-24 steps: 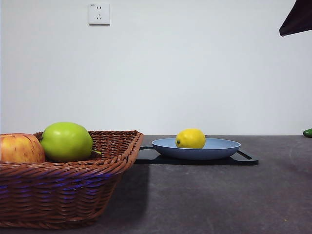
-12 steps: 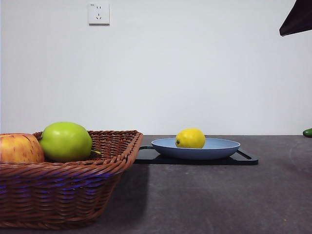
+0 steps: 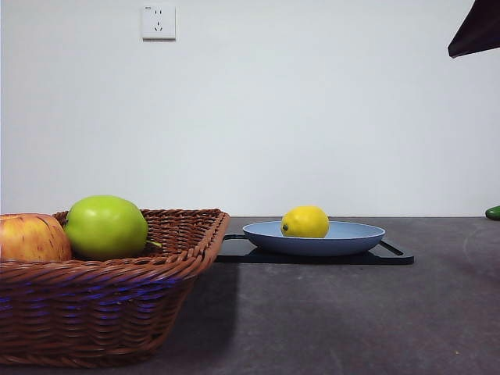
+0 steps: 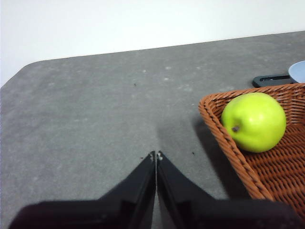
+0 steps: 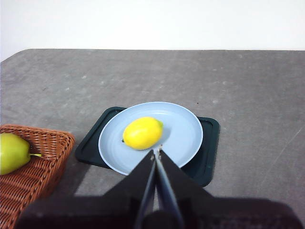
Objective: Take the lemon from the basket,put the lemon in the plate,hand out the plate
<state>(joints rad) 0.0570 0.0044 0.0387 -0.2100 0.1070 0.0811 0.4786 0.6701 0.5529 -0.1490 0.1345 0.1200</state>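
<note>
— Right gripper: jaws pressed together, holding nothing, raised above the near rim of the plate.
— Left gripper?
— Closed too, empty, over bare table beside the basket.
— Lemon?
— Lying in the plate, on the black tray.
— Basket contents?
— Green apple and red-yellow apple, touching.

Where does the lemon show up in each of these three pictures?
Front view: the lemon lies on the blue plate, right of the basket.
Left wrist view: not in it; only a sliver of the plate shows at the edge.
Right wrist view: the lemon lies on the plate, just beyond the shut right gripper.
Shared landmark: the green apple in the basket.
</note>
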